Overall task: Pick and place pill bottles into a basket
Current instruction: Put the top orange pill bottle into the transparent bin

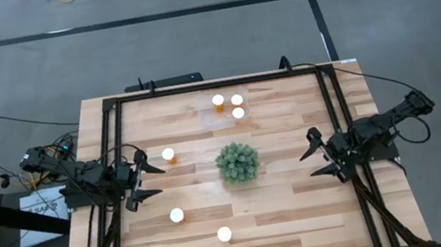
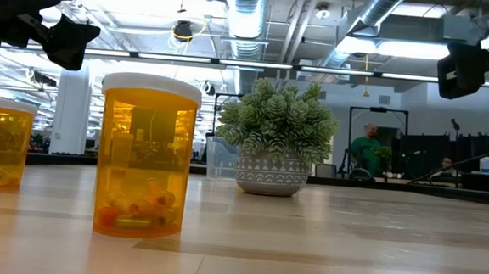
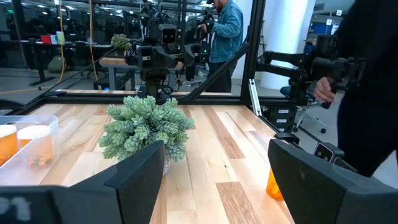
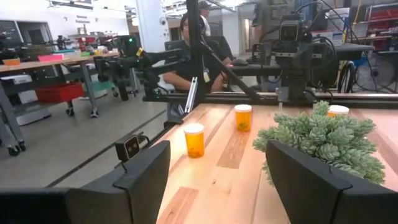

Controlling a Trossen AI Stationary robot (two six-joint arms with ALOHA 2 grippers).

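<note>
No writing can be read on the bottles (image 1: 225, 235): three translucent orange cylinders with round white caps stand loose on the pale wood-plank surface (image 1: 303, 207), nearest the front edge and toward the left side. Mid-surface, the spiky green plant (image 1: 238, 163) sits between the left gripper (image 1: 148, 178) and right gripper (image 1: 321, 154), both hovering level with fingers spread, empty. Farthest, three bottles stand in the clear plastic basket (image 1: 212, 114).

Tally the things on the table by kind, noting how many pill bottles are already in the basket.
Pill bottles in the basket: 3
Pill bottles loose on the table: 3
Basket: 1
Green plant: 1
Total: 8
</note>
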